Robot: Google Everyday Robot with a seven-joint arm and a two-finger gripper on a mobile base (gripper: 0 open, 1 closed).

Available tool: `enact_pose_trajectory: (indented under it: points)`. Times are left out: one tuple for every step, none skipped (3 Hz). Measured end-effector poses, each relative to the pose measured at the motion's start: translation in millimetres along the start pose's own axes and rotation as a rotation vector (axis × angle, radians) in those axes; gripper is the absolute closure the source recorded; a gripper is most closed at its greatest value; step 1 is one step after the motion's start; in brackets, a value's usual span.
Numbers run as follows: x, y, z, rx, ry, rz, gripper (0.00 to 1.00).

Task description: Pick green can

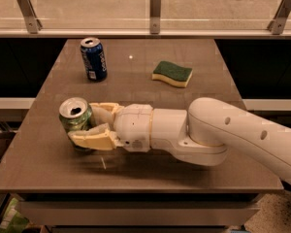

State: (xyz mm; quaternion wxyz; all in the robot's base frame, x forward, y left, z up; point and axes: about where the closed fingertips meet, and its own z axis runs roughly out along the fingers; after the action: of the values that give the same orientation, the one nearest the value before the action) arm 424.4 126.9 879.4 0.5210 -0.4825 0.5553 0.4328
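The green can point(76, 125) is light green with a silver top. The gripper point(82, 122), cream-yellow on a white arm point(218, 130), clasps it at the front left of the brown table point(48, 159). The blue can point(93, 59) is dark blue with white markings. The sponge point(172, 74) is dark green over yellow.

You have the front can point(76, 120) at the near left of the table point(136, 84). The gripper point(83, 124) reaches in from the right and clasps it, one finger behind and one before. The back can point(93, 58) stands far left, well behind it, and the sponge point(172, 74) lies to that can's right.
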Motion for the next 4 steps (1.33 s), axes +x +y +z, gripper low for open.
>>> enact_pose_trajectory:
  points:
    - [-10, 1, -3, 0.000, -0.014, -0.015, 1.00]
    - [-28, -2, -9, -0.005, -0.019, -0.044, 1.00]
    - [-53, -9, -18, 0.010, -0.010, -0.090, 1.00]
    - [-79, -14, -24, 0.022, 0.005, -0.140, 1.00]
